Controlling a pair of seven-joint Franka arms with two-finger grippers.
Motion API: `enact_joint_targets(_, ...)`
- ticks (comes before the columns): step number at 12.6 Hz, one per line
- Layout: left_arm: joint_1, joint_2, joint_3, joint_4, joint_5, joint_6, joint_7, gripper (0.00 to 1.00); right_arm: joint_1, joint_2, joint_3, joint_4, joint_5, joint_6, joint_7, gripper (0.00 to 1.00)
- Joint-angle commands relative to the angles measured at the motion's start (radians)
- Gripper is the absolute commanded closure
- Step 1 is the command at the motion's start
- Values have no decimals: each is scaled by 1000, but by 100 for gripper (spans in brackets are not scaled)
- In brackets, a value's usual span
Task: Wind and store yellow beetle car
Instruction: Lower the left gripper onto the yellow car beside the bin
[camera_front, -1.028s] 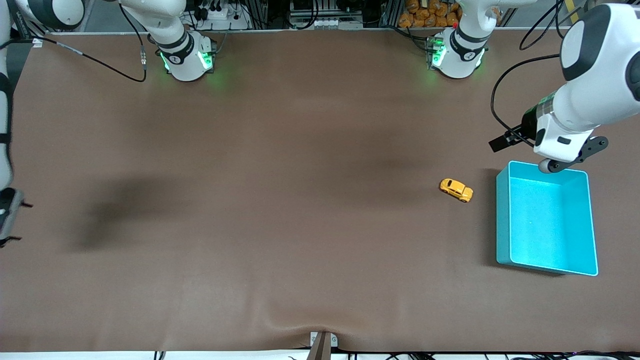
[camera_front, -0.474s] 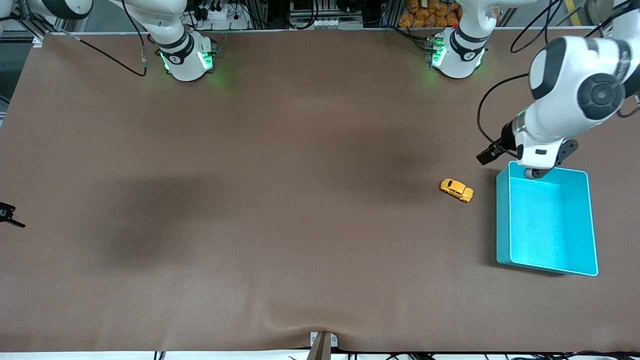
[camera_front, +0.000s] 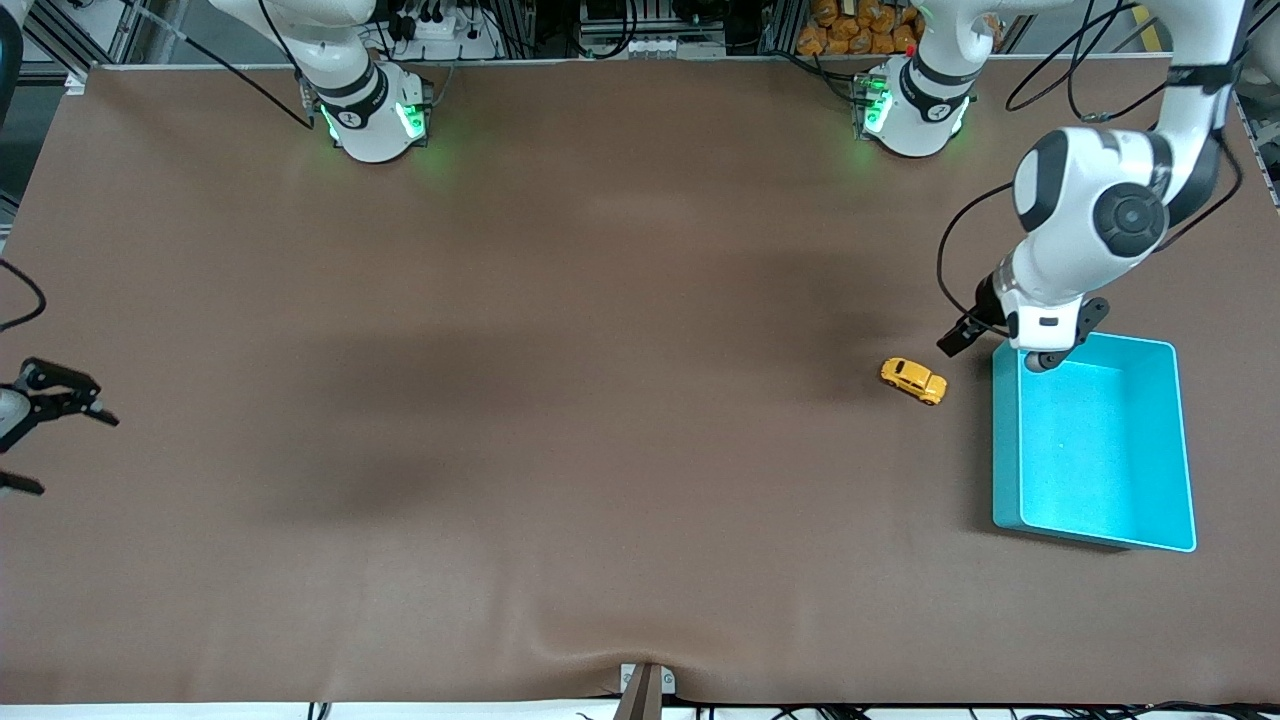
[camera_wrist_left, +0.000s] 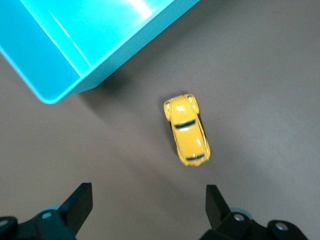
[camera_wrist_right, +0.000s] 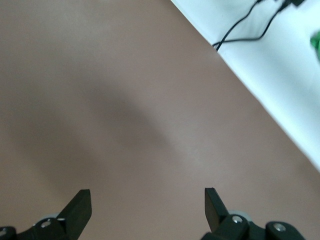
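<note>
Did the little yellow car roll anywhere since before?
No. The yellow beetle car sits in the same spot on the table, just beside the turquoise bin, with the same gap between them as before.

Front view: high across the table (camera_front: 600, 400), facing both bases along the frame's top, far off. Left wrist view: close, straight down; shares yellow beetle car (camera_wrist_left: 187, 130) at center and turquoise bin (camera_wrist_left: 75, 55) corner, upper left, with front view. Right wrist view: down onto the table's edge.
</note>
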Motion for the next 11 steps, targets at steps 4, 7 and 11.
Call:
enact_joint_targets(4,1,228,-6,5,-14,333,-145,0,41,-66,-11,-9,4,-125,455,0)
enact_joint_targets(7,0,262,-6,11,-14,362,-157,0,58,-126,-5,-18,9,-173,827,0)
enact_joint_targets(11,-14,294,-6,11,-14,376,-157,58,131,-253,-8,-175,-105,-168,996,0)
